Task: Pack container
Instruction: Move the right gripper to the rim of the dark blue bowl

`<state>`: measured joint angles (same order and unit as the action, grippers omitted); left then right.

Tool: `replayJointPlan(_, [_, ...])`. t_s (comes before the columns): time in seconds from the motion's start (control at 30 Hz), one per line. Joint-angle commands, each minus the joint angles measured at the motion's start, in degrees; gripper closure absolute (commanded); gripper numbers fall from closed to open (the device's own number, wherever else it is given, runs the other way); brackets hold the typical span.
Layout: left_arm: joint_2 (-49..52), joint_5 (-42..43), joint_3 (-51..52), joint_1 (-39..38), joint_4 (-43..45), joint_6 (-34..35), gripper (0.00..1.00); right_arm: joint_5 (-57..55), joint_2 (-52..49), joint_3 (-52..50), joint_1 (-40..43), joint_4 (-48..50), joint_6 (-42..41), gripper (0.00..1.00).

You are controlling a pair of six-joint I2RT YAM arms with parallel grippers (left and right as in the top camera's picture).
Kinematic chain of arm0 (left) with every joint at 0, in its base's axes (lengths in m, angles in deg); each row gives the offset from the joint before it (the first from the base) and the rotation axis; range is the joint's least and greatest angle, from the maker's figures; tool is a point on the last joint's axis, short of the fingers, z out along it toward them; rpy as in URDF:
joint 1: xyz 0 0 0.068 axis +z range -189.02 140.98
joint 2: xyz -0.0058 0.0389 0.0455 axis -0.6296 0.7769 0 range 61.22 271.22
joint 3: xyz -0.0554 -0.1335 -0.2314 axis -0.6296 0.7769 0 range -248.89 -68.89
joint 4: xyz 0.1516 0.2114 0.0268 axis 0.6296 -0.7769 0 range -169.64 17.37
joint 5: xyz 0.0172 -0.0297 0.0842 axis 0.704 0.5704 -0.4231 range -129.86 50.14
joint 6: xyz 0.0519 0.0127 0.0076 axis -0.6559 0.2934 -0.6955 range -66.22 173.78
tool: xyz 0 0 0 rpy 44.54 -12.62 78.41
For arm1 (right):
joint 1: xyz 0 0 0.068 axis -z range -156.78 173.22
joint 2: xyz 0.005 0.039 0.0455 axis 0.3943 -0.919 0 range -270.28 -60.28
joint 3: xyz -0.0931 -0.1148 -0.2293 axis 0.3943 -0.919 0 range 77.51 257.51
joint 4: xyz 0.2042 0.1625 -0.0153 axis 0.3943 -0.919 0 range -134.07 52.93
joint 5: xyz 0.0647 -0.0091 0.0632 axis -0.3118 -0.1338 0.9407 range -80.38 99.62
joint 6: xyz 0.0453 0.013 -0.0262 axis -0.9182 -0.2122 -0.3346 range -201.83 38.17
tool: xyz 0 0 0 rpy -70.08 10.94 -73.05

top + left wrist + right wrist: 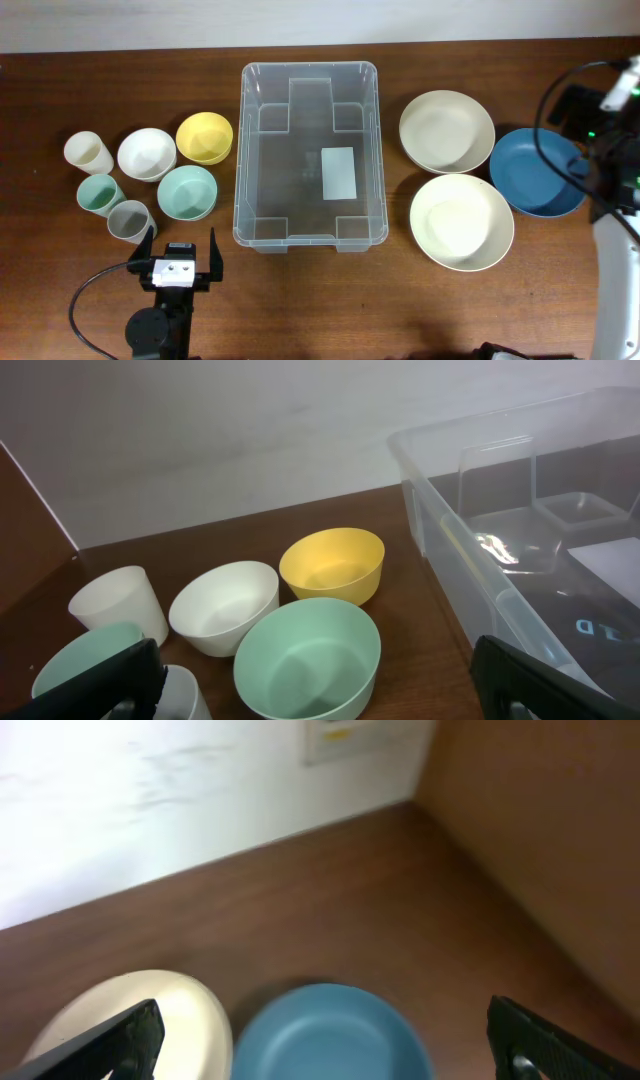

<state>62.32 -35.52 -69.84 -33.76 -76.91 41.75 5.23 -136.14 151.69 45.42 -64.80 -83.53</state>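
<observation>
Seen from above, one clear plastic container (310,155) with a white label (339,172) on its base sits at the centre of a dark wooden surface (300,300). At 9 o'clock are three small bowls, a white bowl (147,153), a yellow bowl (204,137) and a mint bowl (187,191), and three cups, a cream cup (88,152), a teal cup (100,193) and a grey cup (130,220). Three wide bowls lie opposite: a cream wide bowl (446,130) at 2 o'clock, a second cream wide bowl (461,221) at 4 o'clock and a blue wide bowl (538,171) at 3 o'clock. The left jaws, at 7 o'clock near the grey cup, are spread wide and released, holding nothing. The right jaws are likewise wide apart and empty, with the blue wide bowl below them. A pale wall (200,440) stands behind the surface
</observation>
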Motion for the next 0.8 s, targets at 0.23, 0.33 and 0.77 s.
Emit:
replayJointPlan(0.23, [-0.44,0.44,0.46,-0.22,0.09,-0.72,0.00,2.73,0.85,1.42,15.78,-17.59,-0.94,0.01])
replayJointPlan(0.33, [-0.44,0.44,0.46,-0.22,0.11,-0.72,0.00,3.17,0.83,1.42,18.84,-22.62,-0.92,0.01])
replayJointPlan(0.77, [-0.44,0.44,0.46,-0.22,0.11,-0.72,0.00,9.46,-9.35,0.31,21.70,-24.79,6.58,0.12])
